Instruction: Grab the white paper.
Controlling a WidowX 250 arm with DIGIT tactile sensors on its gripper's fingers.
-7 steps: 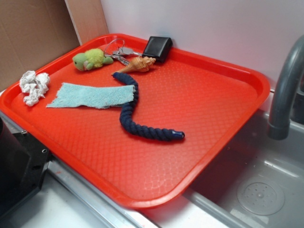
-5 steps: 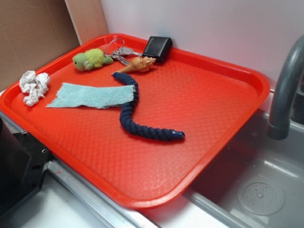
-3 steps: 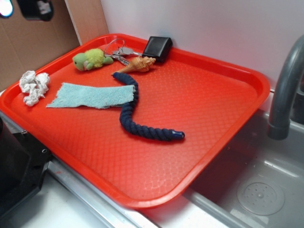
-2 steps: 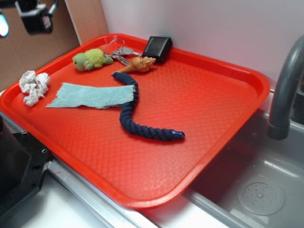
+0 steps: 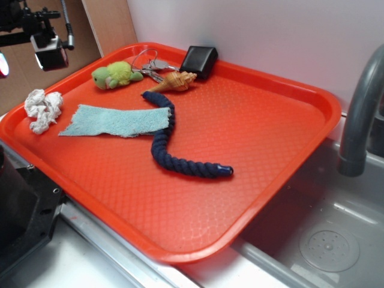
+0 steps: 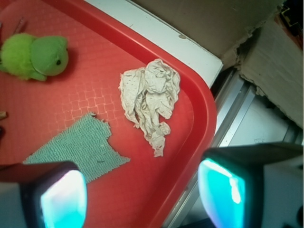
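Note:
The white paper (image 5: 42, 110) is a crumpled wad lying at the left corner of the red tray (image 5: 312, 96), just inside the rim. In the wrist view the white paper (image 6: 149, 102) sits in the upper middle, ahead of the gap between my fingers. My gripper (image 5: 27, 59) hangs open in the air above and slightly behind the wad, touching nothing. Seen from the wrist, the gripper (image 6: 145, 199) has its two glowing pads (image 6: 61, 197) spread wide with only the tray (image 6: 190, 128) and its edge beneath.
A light-blue cloth (image 5: 114, 121) lies flat right of the paper. A green plush toy (image 5: 114, 74), keys (image 5: 150, 65), a shell (image 5: 174, 81) and a black box (image 5: 199, 60) line the back. A dark blue rope (image 5: 174, 144) curves mid-tray. Faucet (image 5: 360, 114) and sink at the right.
The gripper has come into view at the top left and moved down toward the tray's left corner. Nothing on the tray has moved.

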